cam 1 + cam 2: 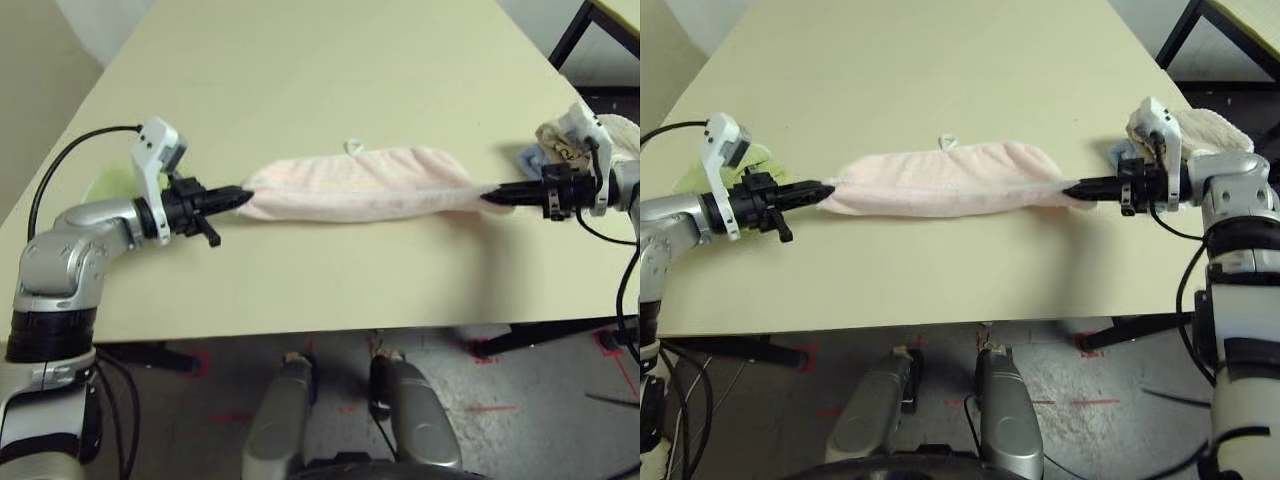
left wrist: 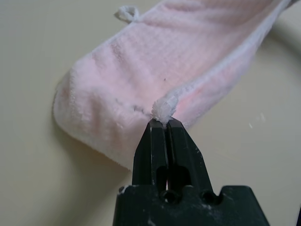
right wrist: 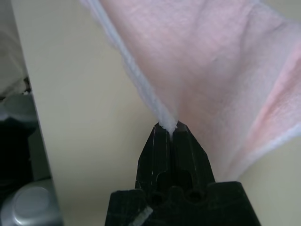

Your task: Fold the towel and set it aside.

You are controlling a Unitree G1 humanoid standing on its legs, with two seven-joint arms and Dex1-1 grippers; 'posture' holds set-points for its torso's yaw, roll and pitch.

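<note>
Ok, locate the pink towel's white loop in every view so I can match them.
Left eye: the white loop pokes from the towel's far edge, near mid-length.
Right eye: same far edge.
Left wrist: loop at the far corner.
Right wrist: not in it.
Shared landmark: the towel's white edging.

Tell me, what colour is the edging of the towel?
White, on the pale pink towel; the left wrist view shows it best.

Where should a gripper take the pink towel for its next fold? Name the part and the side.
Take the pink towel at its short ends, coming in level from the left and the right, as the left gripper and right gripper pinch it now: it lies as a long band, and its white edging bunches there.
</note>
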